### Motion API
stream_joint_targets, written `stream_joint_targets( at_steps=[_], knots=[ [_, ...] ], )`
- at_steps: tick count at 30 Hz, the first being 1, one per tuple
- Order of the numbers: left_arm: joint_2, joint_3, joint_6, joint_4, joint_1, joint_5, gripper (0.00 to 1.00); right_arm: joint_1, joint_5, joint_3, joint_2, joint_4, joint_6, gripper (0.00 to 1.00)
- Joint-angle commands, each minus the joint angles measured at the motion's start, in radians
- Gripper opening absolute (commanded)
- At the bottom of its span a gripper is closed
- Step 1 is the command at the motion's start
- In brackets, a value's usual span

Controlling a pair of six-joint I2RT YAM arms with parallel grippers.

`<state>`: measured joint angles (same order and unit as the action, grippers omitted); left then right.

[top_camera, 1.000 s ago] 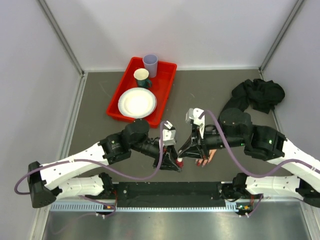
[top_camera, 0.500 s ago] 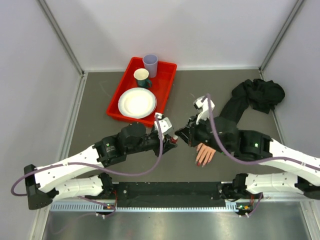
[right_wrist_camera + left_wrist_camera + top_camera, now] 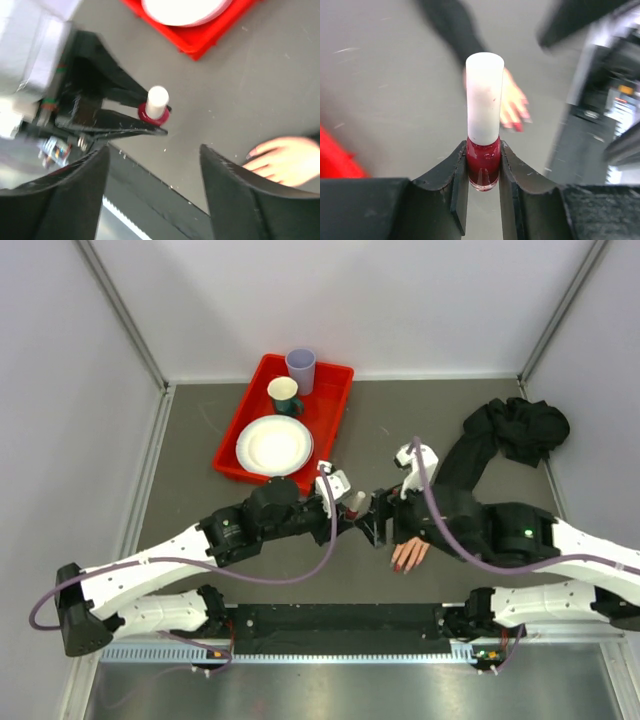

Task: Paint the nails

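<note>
The left jaws are clamped on the red glass of a polish bottle [image 3: 483,162], one jaw on each side, and hold it above the surface [image 3: 190,450], near the middle of the table. Its white cap [image 3: 484,97] sticks out past the jaw tips. The right jaws stand wide apart with nothing between them, facing the capped end from close by. The mannequin hand [image 3: 412,551] lies flat near the near edge, right of the middle and of the bottle. The right arm covers part of it. Its nails [image 3: 518,126] point toward the near edge, and some of those in view are red. A red tray [image 3: 335,415] with a plate [image 3: 274,445] and two cups sits toward the far left corner.
</note>
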<state>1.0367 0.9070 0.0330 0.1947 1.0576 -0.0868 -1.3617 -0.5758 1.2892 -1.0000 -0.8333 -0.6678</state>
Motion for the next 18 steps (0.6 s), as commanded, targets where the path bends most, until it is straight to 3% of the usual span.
stream_joint_targets(
  at_steps=[1, 4, 9, 18],
  knots=[
    [-0.047, 0.023, -0.015, -0.012, 0.002, -0.299, 0.00, 0.018, 0.338, -0.002, 0.136, 0.043, 0.316, 0.74],
    [-0.043, 0.038, -0.004, 0.000, 0.002, -0.535, 0.00, 0.091, 0.592, -0.056, 0.216, 0.112, 0.421, 0.71],
    [0.025, 0.107, 0.019, 0.051, 0.004, -0.741, 0.00, 0.138, 0.706, -0.004, 0.204, 0.077, 0.485, 0.68],
    [0.063, 0.136, 0.042, 0.034, 0.002, -0.801, 0.00, 0.147, 0.844, 0.025, 0.138, 0.077, 0.524, 0.50]
  ],
)
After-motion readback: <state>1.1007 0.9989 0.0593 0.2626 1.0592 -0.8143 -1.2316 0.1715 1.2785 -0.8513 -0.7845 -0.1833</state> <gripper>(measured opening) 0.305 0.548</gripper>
